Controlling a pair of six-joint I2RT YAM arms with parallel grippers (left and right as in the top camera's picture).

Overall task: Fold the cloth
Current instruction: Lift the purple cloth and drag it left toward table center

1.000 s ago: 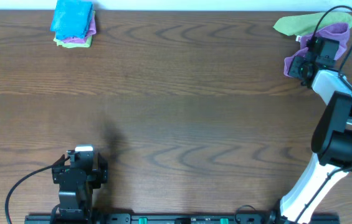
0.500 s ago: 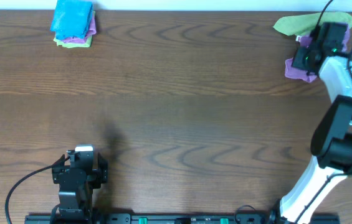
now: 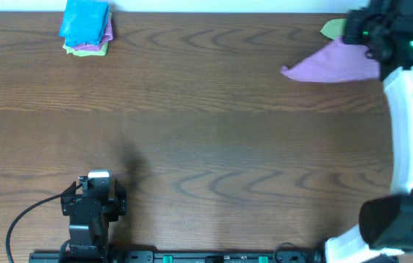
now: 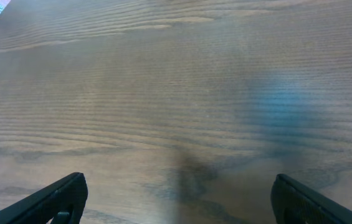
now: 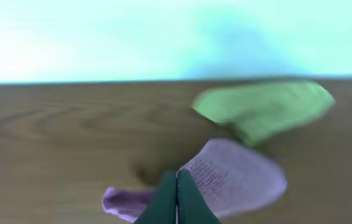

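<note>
lifted off the far right corner since a second ago, the soft purple cloth (image 3: 334, 66) now trails leftward from the right hand (image 5: 177, 198), its fingers pressed together pinching it, while the spread left hand (image 4: 177, 196) sits well apart across the brown wooden counter (image 3: 206, 124).

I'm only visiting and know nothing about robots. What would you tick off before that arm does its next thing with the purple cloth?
1. Grip: right tool shut on the purple cloth: ok.
2. The green cloth is not picked up too: ok, it lies on the table behind, outside the fingers.
3. Room to lay the cloth out: ok, the table is bare in the middle.
4. Helper ready: ok, the left tool is open and holds nothing.
5. The stack of folded cloths is out of the way: ok, at the far corner.
6. Cloth hanging untwisted: cannot tell, it is blurred.
</note>
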